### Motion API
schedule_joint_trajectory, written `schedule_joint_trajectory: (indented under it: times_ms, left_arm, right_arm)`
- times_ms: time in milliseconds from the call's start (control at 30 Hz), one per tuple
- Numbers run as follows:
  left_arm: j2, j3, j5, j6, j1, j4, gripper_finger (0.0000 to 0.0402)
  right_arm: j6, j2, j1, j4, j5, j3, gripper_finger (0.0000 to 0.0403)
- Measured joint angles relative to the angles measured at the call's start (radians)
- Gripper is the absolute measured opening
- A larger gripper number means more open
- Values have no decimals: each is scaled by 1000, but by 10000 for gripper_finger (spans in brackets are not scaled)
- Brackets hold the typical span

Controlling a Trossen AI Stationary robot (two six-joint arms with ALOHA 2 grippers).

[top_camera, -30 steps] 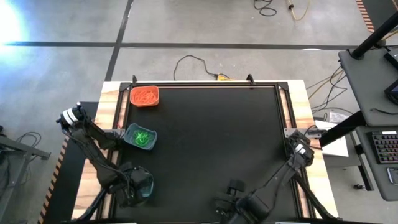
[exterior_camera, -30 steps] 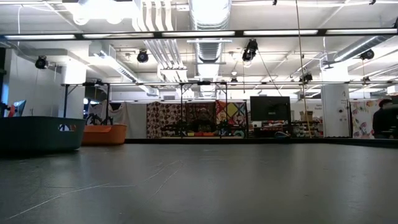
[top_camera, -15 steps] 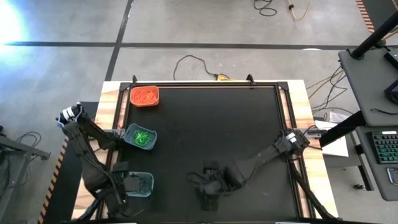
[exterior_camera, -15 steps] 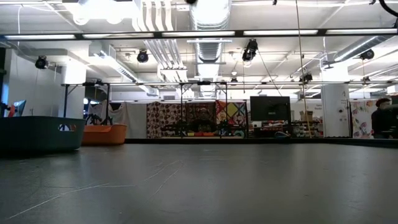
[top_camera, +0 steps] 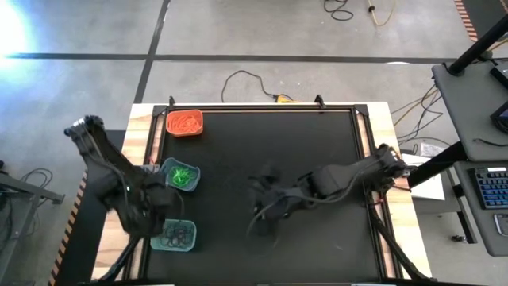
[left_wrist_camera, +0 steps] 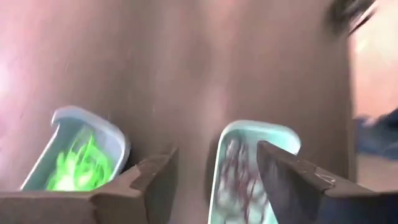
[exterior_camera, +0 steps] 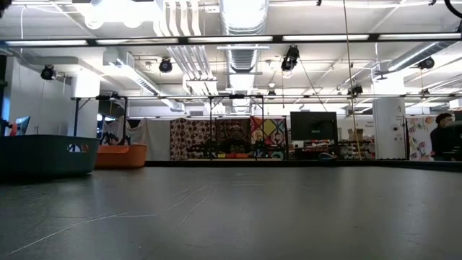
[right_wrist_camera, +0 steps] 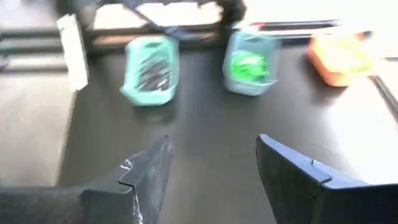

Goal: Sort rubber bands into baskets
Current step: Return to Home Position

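Right hand (top_camera: 268, 208) has swung from the near edge to the middle of the bench (top_camera: 317, 143), fingers spread and empty. Left hand (top_camera: 159, 213), also released, has pulled back from the near teal basket (top_camera: 176, 237). Rubber bands (top_camera: 180, 172) lie in it, in the second teal basket (top_camera: 190, 183) and in the orange basket (top_camera: 184, 123).

Exposed ceiling ducts (exterior_camera: 242, 18) mark a lab hall
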Motion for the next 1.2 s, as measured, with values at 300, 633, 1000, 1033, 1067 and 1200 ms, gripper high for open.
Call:
schedule_joint_trajectory:
  times_ms: [300, 633, 1000, 1033, 1067, 1200]
  left_arm:
    - [-230, -208, -220, 449, 61, 307, 126]
    - [-248, -302, -276, 410, 45, 325, 29]
    - [-504, -362, -170, 800, 63, 624, 1]
    - [-533, -370, -167, 809, 71, 641, 0]
    - [-564, -381, -164, 817, 79, 658, 0]
    - [-690, -430, -171, 833, 118, 732, 0]
  right_arm:
    - [177, -81, -1, -15, 54, 0, 187]
    - [-101, -78, -43, 244, 60, 0, 81]
    - [-233, -81, -110, 516, -62, -1, 12]
    - [-272, -81, -110, 542, -85, -1, 12]
    - [-312, -81, -110, 571, -109, -1, 12]
    - [-409, -90, -120, 611, -242, 0, 12]
